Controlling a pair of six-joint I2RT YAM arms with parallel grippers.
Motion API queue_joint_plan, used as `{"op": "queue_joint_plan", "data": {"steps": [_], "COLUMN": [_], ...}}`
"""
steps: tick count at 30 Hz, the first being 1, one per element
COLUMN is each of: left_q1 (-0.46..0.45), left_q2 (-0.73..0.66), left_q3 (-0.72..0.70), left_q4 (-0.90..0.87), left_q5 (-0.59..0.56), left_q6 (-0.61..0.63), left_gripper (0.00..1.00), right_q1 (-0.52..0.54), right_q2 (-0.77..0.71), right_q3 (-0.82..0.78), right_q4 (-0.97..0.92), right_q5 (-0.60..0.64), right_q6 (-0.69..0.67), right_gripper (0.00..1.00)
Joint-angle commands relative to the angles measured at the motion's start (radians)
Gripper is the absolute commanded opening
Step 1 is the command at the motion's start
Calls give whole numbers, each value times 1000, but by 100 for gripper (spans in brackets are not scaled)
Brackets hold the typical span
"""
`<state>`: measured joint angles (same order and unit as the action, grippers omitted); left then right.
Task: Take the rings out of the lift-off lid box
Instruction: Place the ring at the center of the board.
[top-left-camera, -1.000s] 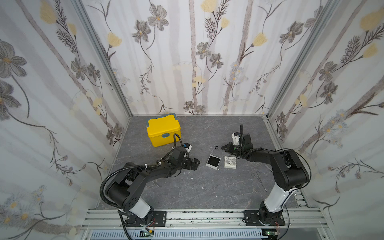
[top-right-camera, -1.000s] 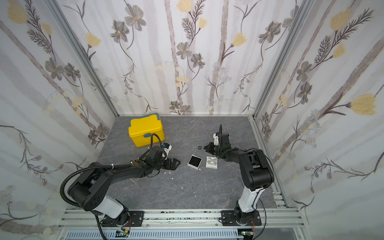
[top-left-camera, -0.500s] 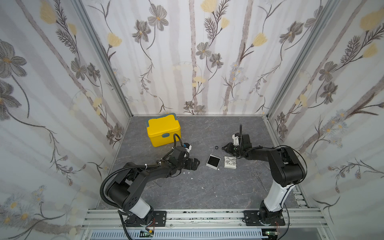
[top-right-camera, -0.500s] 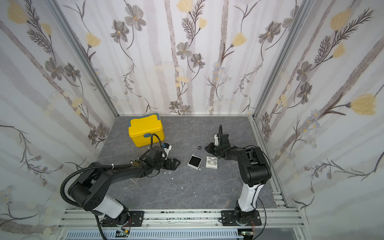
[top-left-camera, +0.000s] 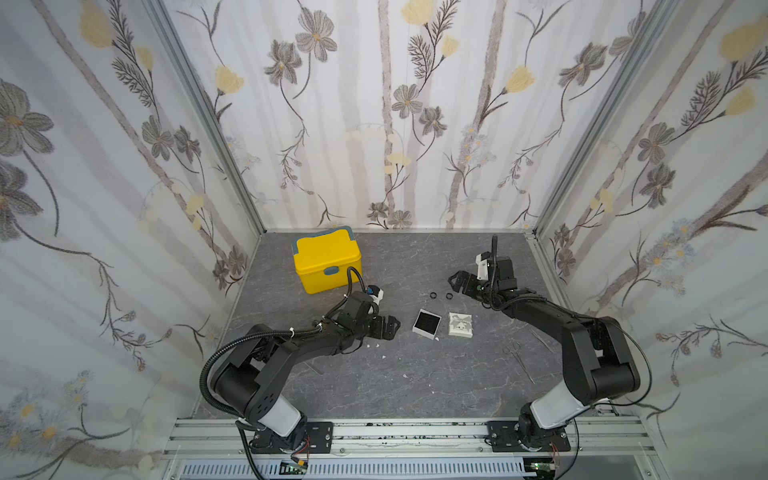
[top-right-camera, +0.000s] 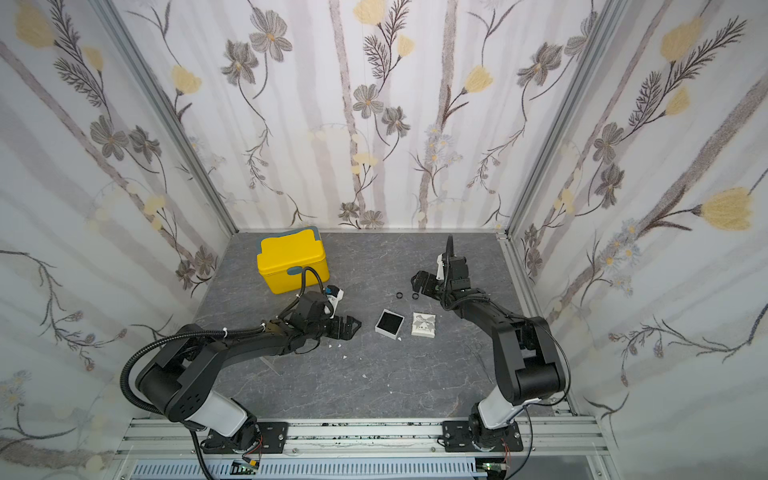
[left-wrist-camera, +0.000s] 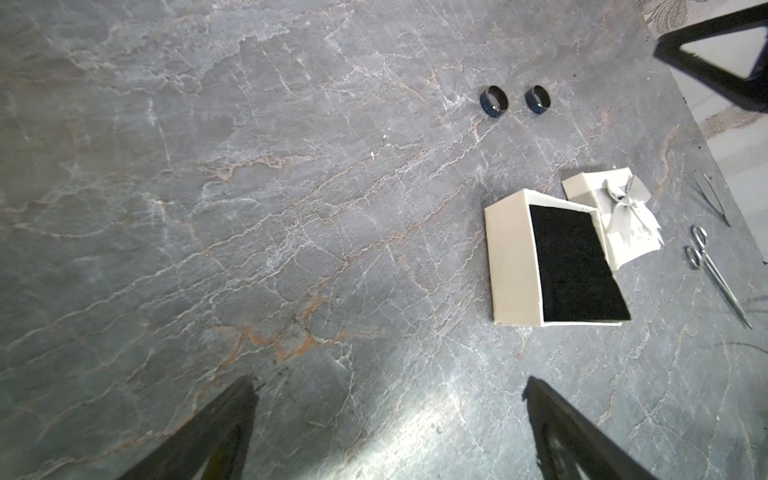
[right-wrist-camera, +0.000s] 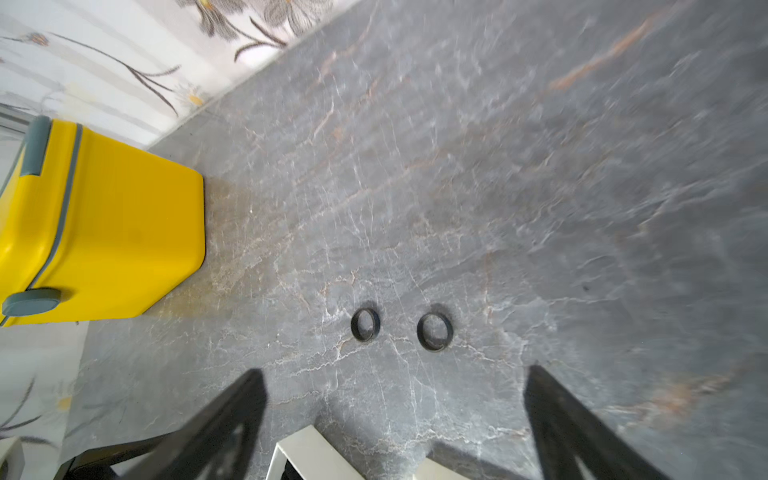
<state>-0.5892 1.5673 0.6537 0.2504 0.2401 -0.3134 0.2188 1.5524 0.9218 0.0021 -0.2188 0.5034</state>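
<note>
Two small black rings (top-left-camera: 433, 295) (top-left-camera: 449, 296) lie side by side on the grey table, behind the box; both wrist views show them too (left-wrist-camera: 493, 102) (right-wrist-camera: 434, 331). The white lift-off lid box (top-left-camera: 424, 333) stands open, and only its black lining shows inside (left-wrist-camera: 513, 262). Its bow-printed lid (top-left-camera: 461, 325) lies just right of it. My right gripper (top-left-camera: 455, 283) (right-wrist-camera: 397, 372) is open and empty, just right of the rings. My left gripper (top-left-camera: 390, 327) (left-wrist-camera: 388, 384) is open and empty, left of the box.
A yellow plastic box (top-left-camera: 326, 259) with a grey latch stands at the back left. Small scissors (left-wrist-camera: 706, 257) and tweezers (left-wrist-camera: 712, 199) lie on the table right of the lid. A few white scraps (top-left-camera: 384, 356) are scattered near my left arm.
My right gripper has opened and let go of a ring, which now lies beside the first one on the table. The left arm has not moved.
</note>
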Motion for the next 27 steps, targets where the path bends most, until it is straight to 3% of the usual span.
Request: {"op": "queue_joint_plan", "data": {"steps": [1,5,8,27], "left_q1": [1,1,2,0], "left_q2": [11,19,18,15], "left_q3": [14,20,11,-74], "left_q4": [26,40,57,140], "left_q5": [0,-6,-5,24], "left_q6": [2,-6,-9,-33], "left_gripper": [100,100,100,100], "right_q1": [22,87,128,223], "right_q2": [-57,-107,-121,-1], "right_q3": [28,5,-33,-60], "right_q4": [-255,-403,-422,-355], "right_q5": [201,349,374,304], "right_q6": [-66,-40,-3,41], "right_gripper": [99,100,99,99]}}
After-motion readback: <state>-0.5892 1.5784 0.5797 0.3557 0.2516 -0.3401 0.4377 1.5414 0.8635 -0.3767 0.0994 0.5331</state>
